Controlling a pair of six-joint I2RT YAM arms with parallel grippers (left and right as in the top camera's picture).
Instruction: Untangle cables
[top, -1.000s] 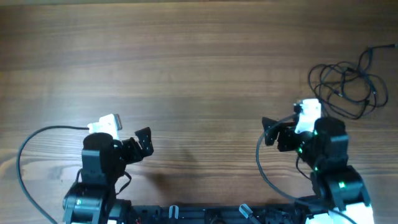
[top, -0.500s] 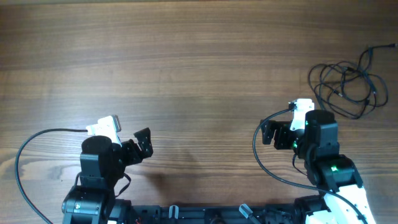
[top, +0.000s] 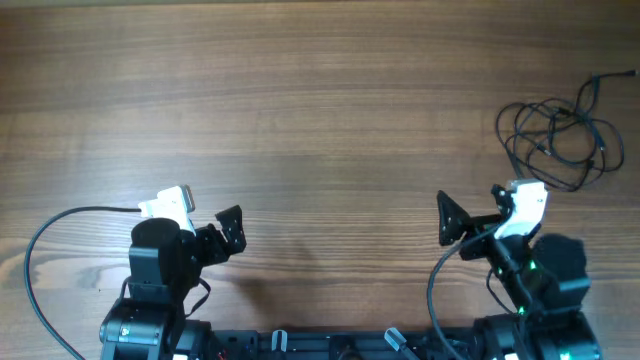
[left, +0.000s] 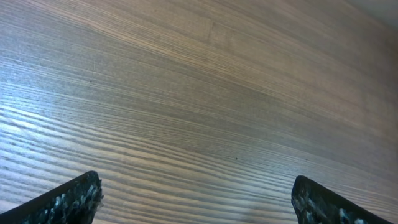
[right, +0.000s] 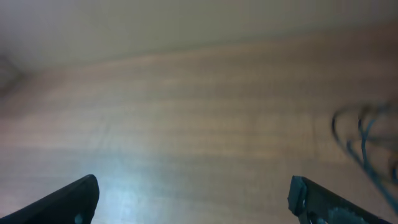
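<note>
The cables (top: 556, 120) lie as a loose tangle of thin black loops at the far right of the wooden table (top: 320, 120), with one end trailing toward the right edge. In the right wrist view the cables (right: 364, 140) are a blurred dark scribble at the right border. My right gripper (top: 450, 222) is open and empty, nearer the front and to the left of the tangle, clear of it. Between its fingers (right: 194, 190) there is only bare wood. My left gripper (top: 232, 232) is open and empty at the front left, over bare wood (left: 196, 193).
A thick black arm wire (top: 35, 260) loops out to the left of the left arm. A second arm wire (top: 435, 290) curves beside the right arm's base. The table's front edge carries the arm mounts (top: 330, 345).
The right arm has risen and shifted right, its wrist turning. The left arm and the cables have not moved.
</note>
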